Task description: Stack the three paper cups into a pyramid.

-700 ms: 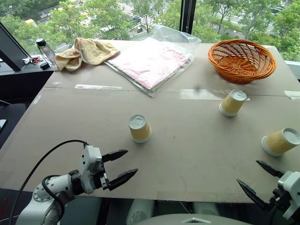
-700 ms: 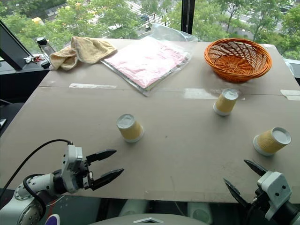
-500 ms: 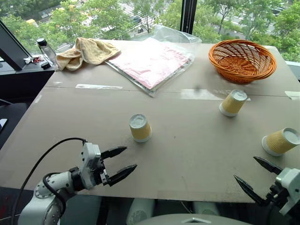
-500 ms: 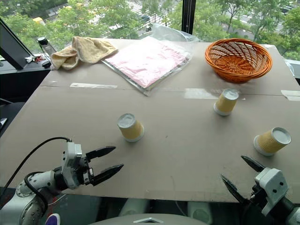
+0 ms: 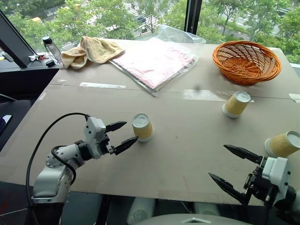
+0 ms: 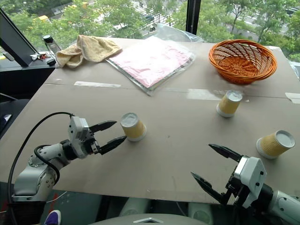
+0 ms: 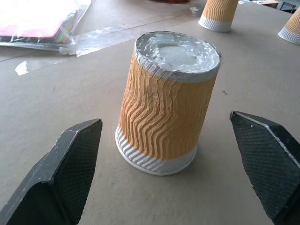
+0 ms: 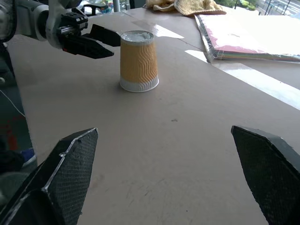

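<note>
Three paper cups stood upside down and well apart on the brown table [image 5: 187, 154], none of them stacked. Nearest cup [image 5: 142, 127] sat left of centre, a second cup [image 5: 236, 103] stood further back just in front of the orange wicker basket [image 5: 246, 61], and a third cup [image 5: 282, 144] stood near the table's right edge.

From the head views, the left gripper [image 5: 121, 136] was spread wide, its two black fingers pointing at the nearest cup with the tips just beside it, not touching. The left wrist view [image 7: 169, 103] showed more: the cup's ribbed yellow-tan side, white rim down on the table and flat base up, standing between the two finger pads [image 7: 70, 164] with clear gaps on both sides.

Low at the front right, the right gripper [image 5: 233, 168] also stood spread, holding nothing. Its wrist view looked across the table at the same nearest cup [image 8: 138, 61] and showed the left gripper's fingers [image 8: 89, 42] pointing at it from the left.

At the back of the table lay a yellow towel [image 5: 91, 50] and a pink packet in clear plastic [image 5: 154, 61]; a bottle [image 5: 50, 46] stood on a dark ledge to the left.
</note>
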`<action>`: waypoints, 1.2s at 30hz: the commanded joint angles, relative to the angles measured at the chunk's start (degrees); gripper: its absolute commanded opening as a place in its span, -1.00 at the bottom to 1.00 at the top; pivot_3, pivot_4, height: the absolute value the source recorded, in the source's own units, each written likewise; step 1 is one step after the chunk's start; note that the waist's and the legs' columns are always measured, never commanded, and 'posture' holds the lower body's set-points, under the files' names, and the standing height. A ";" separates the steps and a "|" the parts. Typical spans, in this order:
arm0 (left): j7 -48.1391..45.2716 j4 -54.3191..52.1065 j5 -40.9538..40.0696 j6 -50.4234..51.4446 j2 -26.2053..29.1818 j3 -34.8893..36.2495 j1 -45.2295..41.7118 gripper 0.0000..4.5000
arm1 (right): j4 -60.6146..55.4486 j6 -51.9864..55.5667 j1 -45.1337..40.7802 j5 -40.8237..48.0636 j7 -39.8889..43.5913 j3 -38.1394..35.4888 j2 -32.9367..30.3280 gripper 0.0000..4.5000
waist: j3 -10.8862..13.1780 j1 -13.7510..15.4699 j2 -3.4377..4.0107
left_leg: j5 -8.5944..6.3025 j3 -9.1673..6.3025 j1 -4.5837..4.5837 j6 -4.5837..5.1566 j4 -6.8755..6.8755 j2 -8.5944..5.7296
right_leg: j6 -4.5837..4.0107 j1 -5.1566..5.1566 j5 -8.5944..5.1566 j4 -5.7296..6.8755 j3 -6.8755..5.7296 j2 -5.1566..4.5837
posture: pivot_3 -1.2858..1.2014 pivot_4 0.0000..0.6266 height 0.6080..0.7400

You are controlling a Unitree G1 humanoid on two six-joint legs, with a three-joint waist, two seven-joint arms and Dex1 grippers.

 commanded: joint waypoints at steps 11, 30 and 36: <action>-6.29 10.86 4.87 -3.99 -2.27 -9.49 -15.12 -0.03 | -1.66 -5.41 5.43 -3.32 -1.24 1.12 3.56 1.00 | -0.04 -0.22 -0.05 | 0.00 0.03 0.06 0.00 0.02 0.07 | 0.13 0.03 0.17 0.03 0.08 0.16 | 0.03 -0.52 1.00; -6.75 18.11 11.91 -5.66 -13.60 -20.81 -28.46 -0.03 | -2.50 -9.14 9.75 -8.82 -5.28 4.02 7.56 1.00 | -0.04 -0.50 -0.05 | 0.00 0.02 0.05 0.00 0.08 0.06 | 0.15 0.04 0.18 0.06 0.10 0.21 | 0.03 -0.52 1.00; -6.34 19.42 12.14 -6.51 -14.61 -20.16 -28.46 0.98 | -3.21 -9.26 10.74 -8.75 -6.63 4.04 8.24 1.00 | -0.04 -0.41 -0.05 | 0.00 0.00 0.05 0.00 0.09 0.07 | 0.15 0.04 0.18 0.07 0.09 0.21 | 0.03 -0.52 1.00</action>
